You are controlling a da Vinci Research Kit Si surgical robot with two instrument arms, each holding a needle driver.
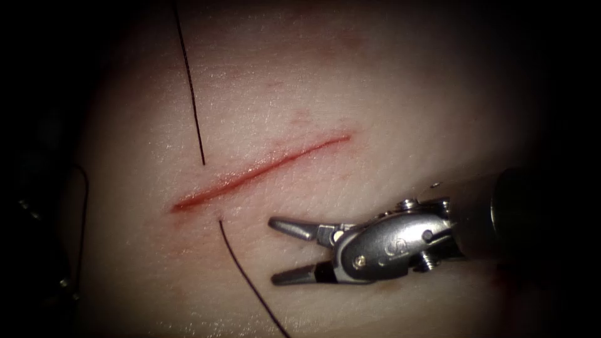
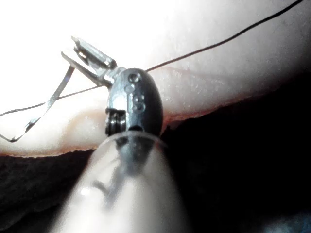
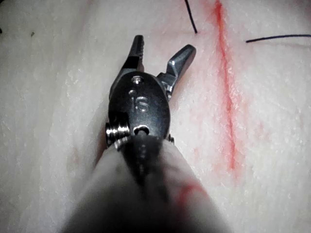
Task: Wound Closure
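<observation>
A red cut (image 1: pixel 260 170) runs slantwise across the pale tissue (image 1: pixel 388 94). Dark thread (image 1: pixel 191 94) comes down from above and enters the tissue on the left side of the cut, near its lower end. It comes out on the right side and trails away (image 1: pixel 250 285). My right tool (image 1: pixel 273 250) hovers open on the right side of the cut and holds nothing; its spread jaws (image 3: pixel 165 43) point toward the cut (image 3: pixel 226 92). My left tool (image 2: pixel 68 46) is off the tissue's edge, shut on the curved needle (image 2: pixel 46 104) near one end. The needle is out of the tissue.
Thread (image 2: pixel 228 41) runs from behind the left tool across the tissue. The tissue's edge (image 2: pixel 204 114) drops into a dark surround. A thin dark strand (image 1: pixel 84 206) hangs at the tissue's dim far left side. Faint red smears (image 3: pixel 204 111) flank the cut.
</observation>
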